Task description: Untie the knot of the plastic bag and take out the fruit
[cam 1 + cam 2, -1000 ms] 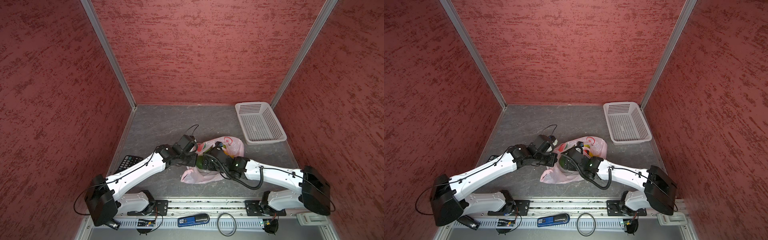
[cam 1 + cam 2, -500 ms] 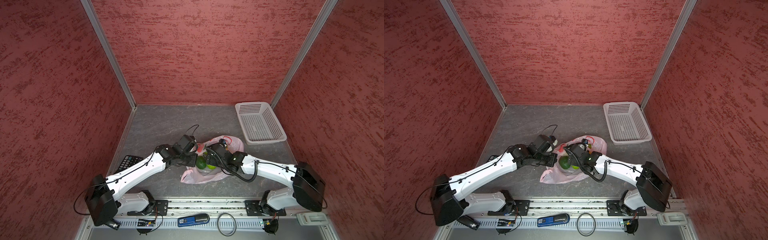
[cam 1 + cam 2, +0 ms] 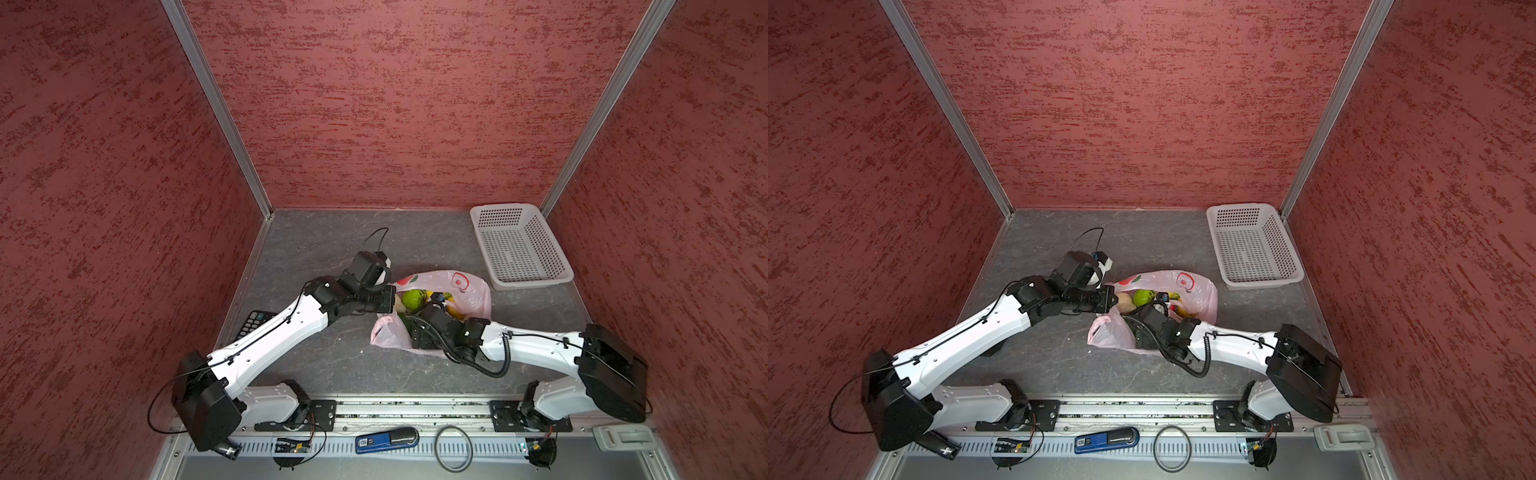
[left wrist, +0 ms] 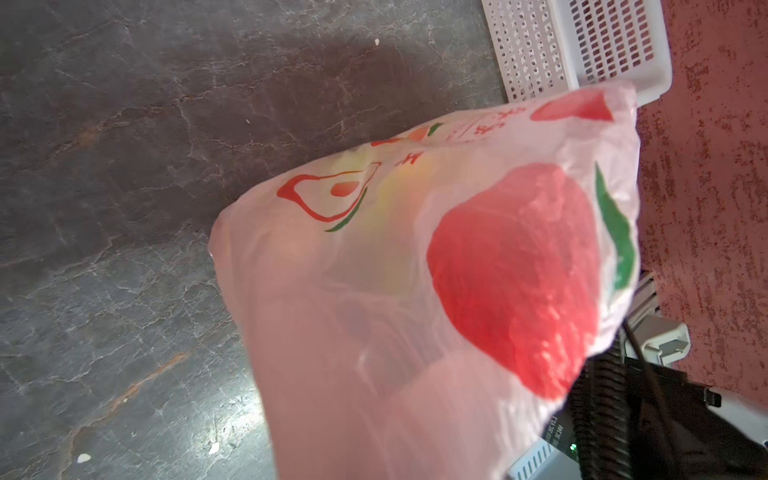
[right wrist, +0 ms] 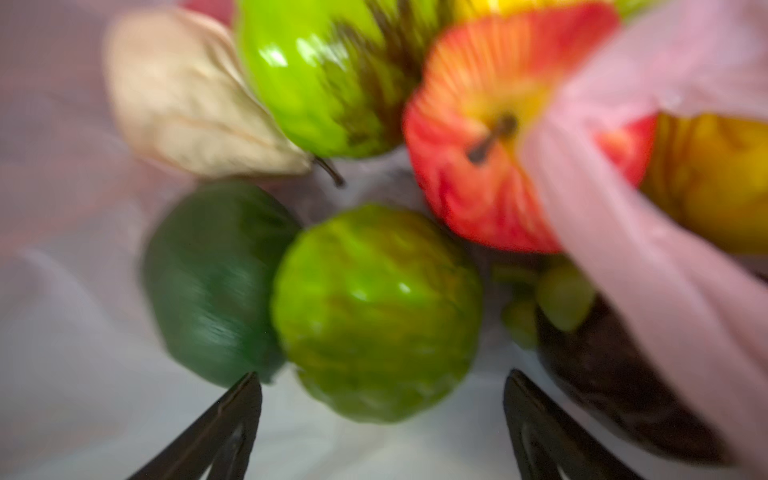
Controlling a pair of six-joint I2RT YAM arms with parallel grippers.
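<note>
The plastic bag [image 3: 469, 291] [image 3: 1200, 295] lies mid-table with its mouth gaping, and fruit [image 3: 411, 297] [image 3: 1143, 296] shows inside. The knot is out of view. My left gripper [image 3: 390, 300] is shut on the bag's left rim. In the left wrist view the pink film [image 4: 374, 332] hides its fingers. My right gripper [image 5: 382, 376] [image 3: 417, 332] is open inside the mouth, just short of a bumpy green fruit [image 5: 374, 311] and not touching it. Around that fruit lie a dark green one [image 5: 212, 282], a cream one [image 5: 183, 104], a red apple [image 5: 478, 166] and a yellow one [image 5: 715, 178]. A pink strap [image 5: 623, 216] crosses them.
A white perforated basket [image 3: 519, 245] [image 4: 582, 41] stands at the back right near the wall. A calculator [image 3: 257, 324] lies by the left wall under my left arm. Red walls close in on three sides. A blue tool [image 3: 386, 438] rests on the front rail.
My right gripper reached over the bag's mouth, then drew back toward the front and dipped into it. A green fruit now shows in the mouth. The left arm has risen a little and shifted toward the back.
</note>
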